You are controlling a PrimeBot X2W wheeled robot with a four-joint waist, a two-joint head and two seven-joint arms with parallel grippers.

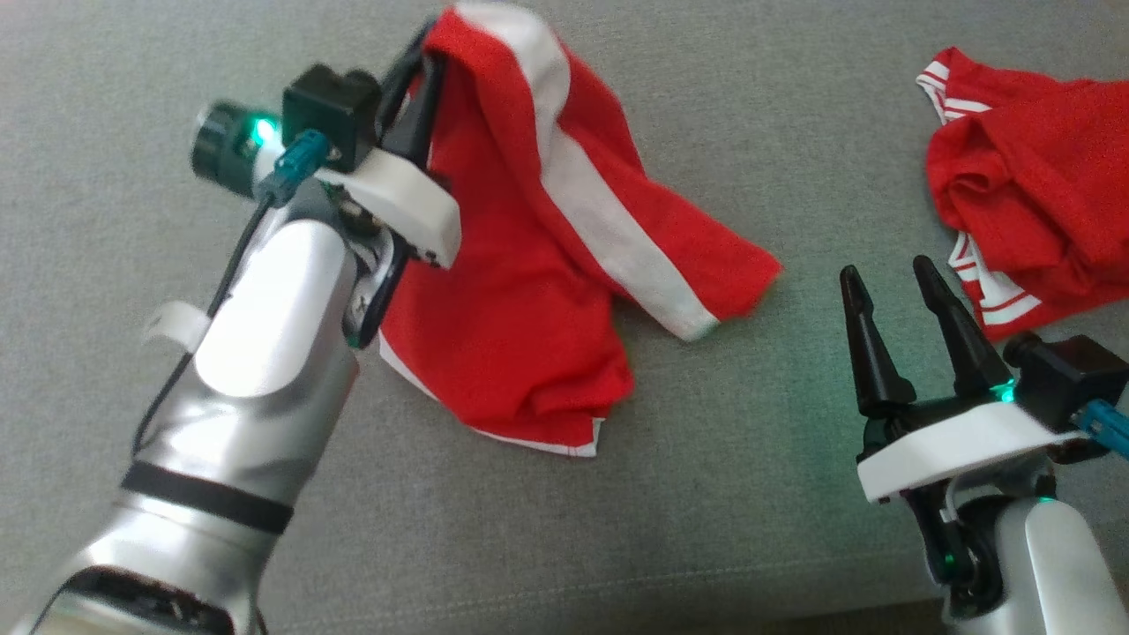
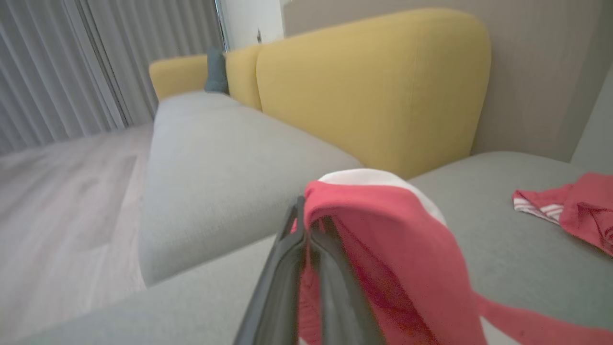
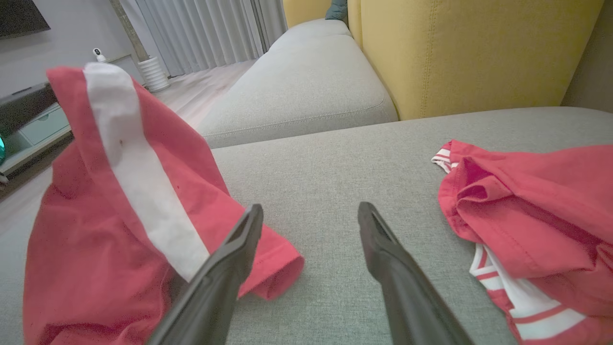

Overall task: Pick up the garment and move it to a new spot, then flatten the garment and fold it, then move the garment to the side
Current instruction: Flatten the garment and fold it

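Left gripper [image 1: 426, 60] fingers are clenched on the garment's [image 1: 529, 291] far edge. Right gripper [image 1: 886, 273], near right, is spread wide and grasps nothing.

My left end effector [image 1: 425, 62], at upper left, has its two dark fingers pinched together on the top edge of a red garment [image 1: 520, 291] with a broad white stripe. The cloth drapes down from there onto a grey fabric surface [image 1: 750, 494]. My right end effector [image 1: 886, 269], at lower right, points upward with its fingers spread apart. A second red garment [image 1: 1032, 176], with thin white stripes, lies crumpled at upper right.
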